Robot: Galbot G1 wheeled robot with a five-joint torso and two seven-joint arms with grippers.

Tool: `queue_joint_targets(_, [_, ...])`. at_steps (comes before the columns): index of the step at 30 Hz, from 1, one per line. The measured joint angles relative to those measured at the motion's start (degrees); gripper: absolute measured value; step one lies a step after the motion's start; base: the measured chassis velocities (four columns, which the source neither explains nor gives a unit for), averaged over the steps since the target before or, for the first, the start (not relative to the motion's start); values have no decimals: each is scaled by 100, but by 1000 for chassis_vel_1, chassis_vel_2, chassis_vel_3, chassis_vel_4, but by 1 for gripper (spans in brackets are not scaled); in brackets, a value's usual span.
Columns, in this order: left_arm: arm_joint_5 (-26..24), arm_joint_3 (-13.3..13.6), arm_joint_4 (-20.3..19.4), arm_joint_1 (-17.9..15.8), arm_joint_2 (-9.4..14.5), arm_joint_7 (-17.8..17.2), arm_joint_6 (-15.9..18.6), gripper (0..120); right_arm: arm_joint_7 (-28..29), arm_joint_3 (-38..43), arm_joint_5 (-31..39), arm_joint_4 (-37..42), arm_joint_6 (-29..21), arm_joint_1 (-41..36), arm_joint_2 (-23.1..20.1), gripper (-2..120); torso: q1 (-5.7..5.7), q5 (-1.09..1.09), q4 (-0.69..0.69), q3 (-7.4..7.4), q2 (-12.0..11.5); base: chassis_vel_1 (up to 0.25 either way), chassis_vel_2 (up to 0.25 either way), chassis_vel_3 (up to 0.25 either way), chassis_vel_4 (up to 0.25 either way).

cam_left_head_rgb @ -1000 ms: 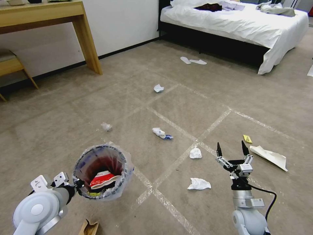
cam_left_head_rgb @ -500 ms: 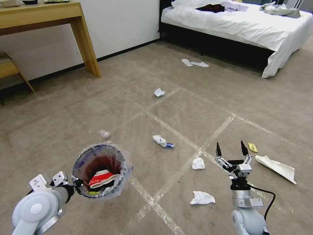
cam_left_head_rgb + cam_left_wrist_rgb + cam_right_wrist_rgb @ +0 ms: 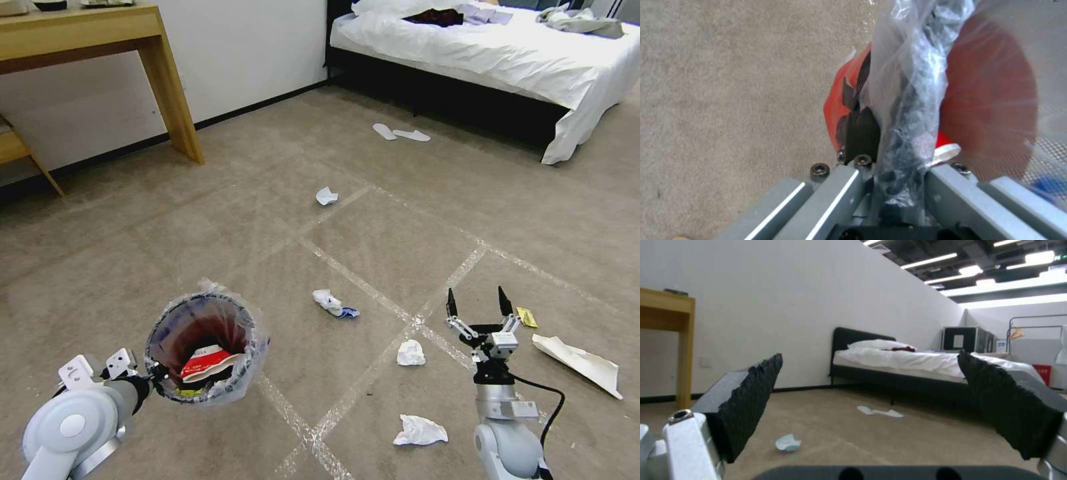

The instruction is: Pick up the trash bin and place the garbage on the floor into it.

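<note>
The trash bin (image 3: 203, 347), dark red inside with a crinkly clear liner, hangs above the floor (image 3: 373, 233) at the lower left. My left gripper (image 3: 158, 373) is shut on its near rim. In the left wrist view the liner (image 3: 911, 100) is pinched between the jaws beside the red base (image 3: 996, 100). A crushed red-white cup (image 3: 210, 365) lies inside. My right gripper (image 3: 478, 301) stands open and empty, fingers pointing up. Garbage lies around it: a tissue (image 3: 411, 352), another tissue (image 3: 419, 431), a white-blue wrapper (image 3: 333, 303), a yellow wrapper (image 3: 527, 317) and a large paper (image 3: 579, 363).
A crumpled paper (image 3: 325, 196) lies farther ahead, also seen as the crumpled paper (image 3: 787, 443). White slippers (image 3: 400, 133) sit before the bed (image 3: 507, 60) at the back right. A wooden desk (image 3: 100, 33) stands against the wall at the back left.
The whole head view has shifted, so the camera moved; the litter now sits lower in it and the cardboard tray has left the bottom edge. Both arms keep their poses.
</note>
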Motion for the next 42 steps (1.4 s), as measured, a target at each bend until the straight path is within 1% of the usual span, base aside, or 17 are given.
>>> queue_joint_targets(6, [4,27,1,-10,-33,12,0,0,12,94,-49,-60,-97,80,-173,100,0,0,0,0,0,0,0,0,0])
queue_joint_targets(10, [48,46,1,19,-43,47,0,0,-13,27,-213,-219,-211,158,-627,100,0,2,-1,0,0,0,0,0,0])
queue_joint_targets(11, [70,69,0,38,-43,54,1,0,-116,-67,-250,-388,-278,300,-1125,100,0,5,-1,0,0,0,0,0,0])
queue_joint_targets(12, [128,113,-9,63,-44,55,4,0,-821,-279,74,-689,-441,671,-2136,100,0,-3,0,1,0,0,0,0,0])
queue_joint_targets(13, [128,113,-9,63,-44,55,4,0,-821,-279,74,-689,-441,671,-2136,100,0,-3,0,1,0,0,0,0,0])
queue_joint_targets(15, [191,144,-29,76,-93,76,6,0,-1996,-804,572,-1011,-545,1102,-3048,100,1,5,1,1,-1,0,0,0,0])
queue_joint_targets(16, [191,144,-29,76,-93,76,6,0,-1996,-804,572,-1011,-545,1102,-3048,100,1,5,1,1,-1,0,0,0,0])
queue_joint_targets(18, [227,221,-17,38,-107,100,10,0,-2979,-1144,486,-1309,-463,1399,-3705,100,0,-3,3,1,0,0,0,0,0])
queue_joint_targets(21, [255,264,13,16,-102,128,12,0,-3199,-1270,240,-1422,-420,1479,-3927,100,0,1,0,1,0,0,0,0,0])
queue_joint_targets(22, [293,288,50,12,-92,176,17,0,-3401,-1538,-175,-1609,-359,1622,-4235,100,1,4,-4,1,-1,0,0,0,0])
queue_joint_targets(24, [299,288,53,12,-92,181,17,0,-3410,-1575,-218,-1630,-348,1642,-4264,100,1,3,-4,1,0,0,0,0,0])
queue_joint_targets(26, [317,273,79,25,-81,218,20,0,-3385,-2095,-750,-1844,-222,1888,-4582,100,1,-2,-2,1,0,0,0,0,0])
queue_joint_targets(27, [317,273,79,25,-81,218,20,0,-3385,-2095,-750,-1844,-222,1888,-4582,100,1,-2,-2,1,0,0,0,0,0])
queue_joint_targets(31, [391,311,149,-15,-116,258,23,0,-3421,-3491,-1465,-2563,-34,2811,-4680,100,1,0,0,1,-1,0,0,0,0])
queue_joint_targets(32, [391,311,149,-15,-116,258,23,0,-3421,-3491,-1465,-2563,-34,2811,-4680,100,1,0,0,1,-1,0,0,0,0])
queue_joint_targets(34, [424,367,177,-41,-164,259,27,0,-3514,-4130,-1658,-2953,45,3343,-4479,100,1,2,-2,1,-1,0,0,0,0])
queue_joint_targets(42, [553,442,239,-57,-244,269,35,0,-3908,-5310,-2553,-3916,351,4419,-3644,100,1,-2,2,1,-1,0,0,0,0])
